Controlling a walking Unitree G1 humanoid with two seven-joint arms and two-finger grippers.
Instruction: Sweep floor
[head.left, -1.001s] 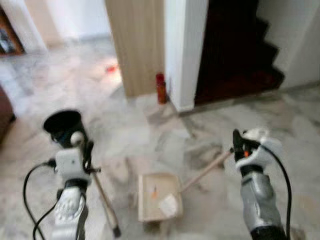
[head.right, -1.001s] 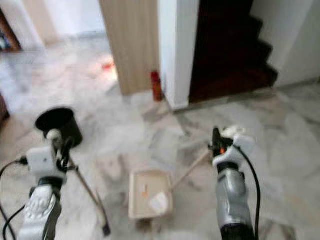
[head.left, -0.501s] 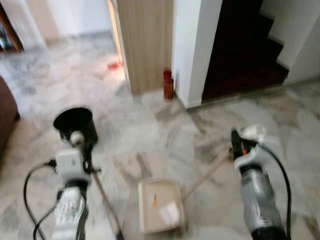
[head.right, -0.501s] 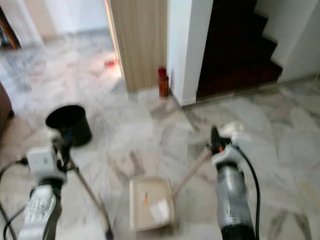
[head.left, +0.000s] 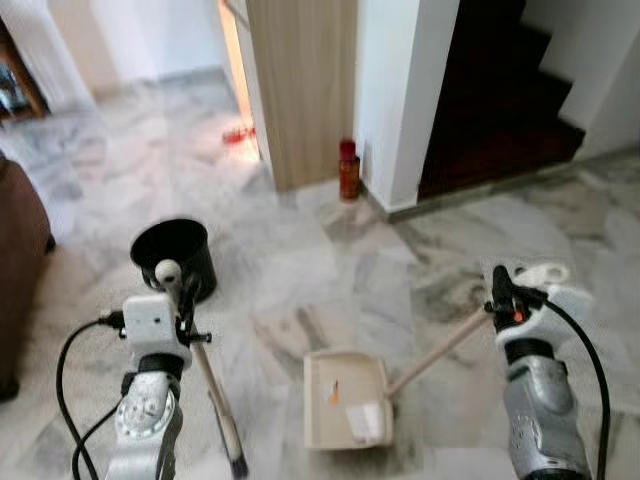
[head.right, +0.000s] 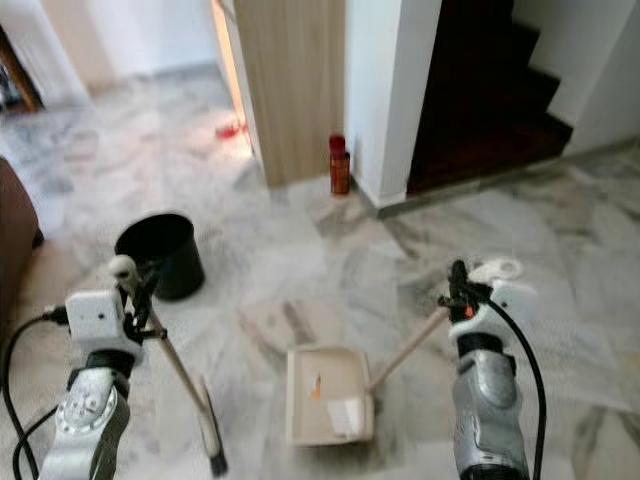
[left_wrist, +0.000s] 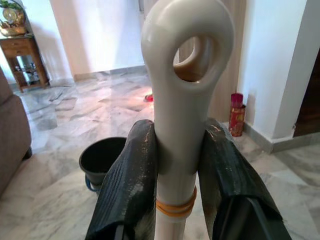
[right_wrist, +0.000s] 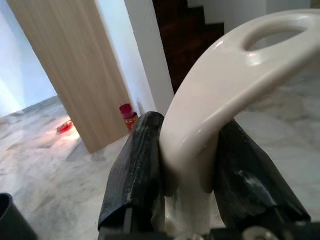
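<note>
My left gripper (head.left: 172, 290) is shut on the cream handle of a small broom (head.left: 215, 405); the stick slants down to its dark bristle end near the bottom edge. In the left wrist view both fingers (left_wrist: 130, 185) press the broom handle (left_wrist: 181, 100) just below its loop. My right gripper (head.left: 505, 297) is shut on the white handle of a cream dustpan (head.left: 345, 398), which rests flat on the marble floor between my arms. An orange scrap and a pale piece of paper lie in the pan. The right wrist view shows the fingers (right_wrist: 137, 170) clamped on the dustpan handle (right_wrist: 220, 95).
A black bucket (head.left: 176, 256) stands on the floor just beyond my left gripper. A red can (head.left: 348, 170) sits at the foot of a wooden panel and white pillar. Dark stairs (head.left: 505, 90) rise at the back right. A brown sofa edge (head.left: 18, 270) is at the left. Red litter (head.left: 238, 134) lies far back.
The camera view has shifted, so the bucket, can and dustpan sit further right in the picture. Both grippers keep the same hold on their handles.
</note>
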